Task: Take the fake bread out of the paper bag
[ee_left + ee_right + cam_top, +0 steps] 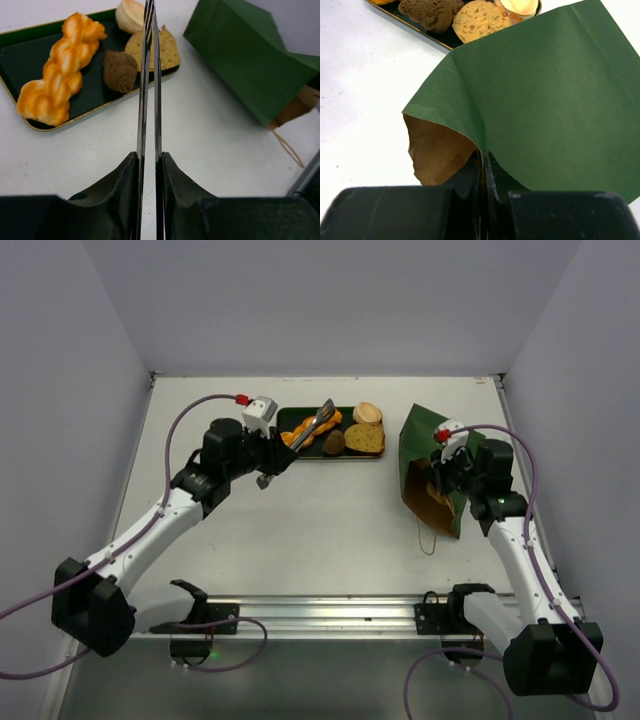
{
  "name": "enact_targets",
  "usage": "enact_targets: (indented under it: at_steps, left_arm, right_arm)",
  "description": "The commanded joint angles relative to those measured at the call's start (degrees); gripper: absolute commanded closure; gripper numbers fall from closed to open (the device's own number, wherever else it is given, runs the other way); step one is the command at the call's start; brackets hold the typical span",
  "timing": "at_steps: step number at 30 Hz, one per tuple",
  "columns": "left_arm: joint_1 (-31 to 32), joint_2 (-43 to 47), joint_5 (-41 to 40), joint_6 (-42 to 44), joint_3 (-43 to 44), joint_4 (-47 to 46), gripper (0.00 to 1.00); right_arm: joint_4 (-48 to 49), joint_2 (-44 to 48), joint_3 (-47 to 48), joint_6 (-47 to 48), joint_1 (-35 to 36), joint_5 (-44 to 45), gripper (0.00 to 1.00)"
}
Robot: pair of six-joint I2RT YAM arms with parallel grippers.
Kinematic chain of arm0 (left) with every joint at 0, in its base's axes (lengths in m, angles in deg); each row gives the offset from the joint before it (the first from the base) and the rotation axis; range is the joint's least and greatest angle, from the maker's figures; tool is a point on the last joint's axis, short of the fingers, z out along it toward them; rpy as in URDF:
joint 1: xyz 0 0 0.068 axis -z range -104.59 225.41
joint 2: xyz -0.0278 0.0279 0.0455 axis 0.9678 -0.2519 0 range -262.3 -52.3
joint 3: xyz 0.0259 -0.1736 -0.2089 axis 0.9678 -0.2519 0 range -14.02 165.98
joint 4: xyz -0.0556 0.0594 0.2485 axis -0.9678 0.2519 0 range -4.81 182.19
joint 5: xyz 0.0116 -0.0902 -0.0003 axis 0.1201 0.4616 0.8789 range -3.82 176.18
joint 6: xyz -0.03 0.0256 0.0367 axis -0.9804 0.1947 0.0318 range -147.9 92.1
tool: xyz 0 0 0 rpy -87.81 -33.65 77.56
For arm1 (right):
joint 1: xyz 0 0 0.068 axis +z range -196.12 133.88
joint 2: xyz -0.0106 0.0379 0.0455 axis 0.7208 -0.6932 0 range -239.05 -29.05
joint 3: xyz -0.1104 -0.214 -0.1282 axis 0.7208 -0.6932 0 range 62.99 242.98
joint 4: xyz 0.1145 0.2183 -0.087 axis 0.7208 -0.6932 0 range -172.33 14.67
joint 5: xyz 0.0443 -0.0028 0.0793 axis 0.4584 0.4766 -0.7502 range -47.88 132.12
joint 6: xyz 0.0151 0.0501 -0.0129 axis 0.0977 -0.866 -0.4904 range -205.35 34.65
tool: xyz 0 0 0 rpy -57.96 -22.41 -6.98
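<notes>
The fake bread lies on a dark green tray (296, 416): an orange braided loaf (60, 70), a dark brown piece (120, 70), a toast slice (167, 50) and a pale bun (127, 15). My left gripper (150, 160) is shut on the metal tongs (149, 75), whose arms are squeezed together and reach over the tray with nothing between the tips. The paper bag (425, 440) lies tilted at the right, mouth toward the near side. My right gripper (484, 155) is shut on the bag's upper rim. The brown inside (437, 150) shows no bread.
The tray stands at the back middle of the white table (330, 530), left of the bag. A twine handle (430, 536) trails from the bag's mouth onto the table. Grey walls close in the left, back and right sides.
</notes>
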Motion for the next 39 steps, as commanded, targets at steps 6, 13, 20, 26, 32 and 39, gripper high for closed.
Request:
enact_targets:
  at_steps: [6,13,20,26,32,39]
  left_arm:
    - [10.6,18.8,10.4,-8.1,-10.4,-0.6,0.75]
    - [24.3,30.0,7.3,-22.4,-21.3,-7.6,0.74]
    - [36.3,22.6,-0.2,-29.2,-24.1,-17.2,0.73]
    - [41.9,6.9,-7.1,-31.9,-16.9,-24.5,0.73]
    - [42.5,-4.5,-12.6,-34.7,-11.2,-28.5,0.72]
    - [42.4,-13.3,-16.7,-38.4,-3.1,-25.9,0.70]
  right_arm:
    - [-0.4,-1.1,2.0,1.9,-0.2,-2.2,0.93]
    - [-0.8,-1.6,2.2,1.9,-0.2,-0.9,0.92]
    - [0.8,-1.9,1.8,0.5,-0.2,0.7,0.93]
    - [2.4,-1.8,1.0,-2.1,-0.2,1.4,0.96]
    - [2.8,-1.4,0.4,-3.5,-0.1,0.9,0.98]
    - [3.3,-1.1,0.0,-4.6,-0.1,1.0,0.99]
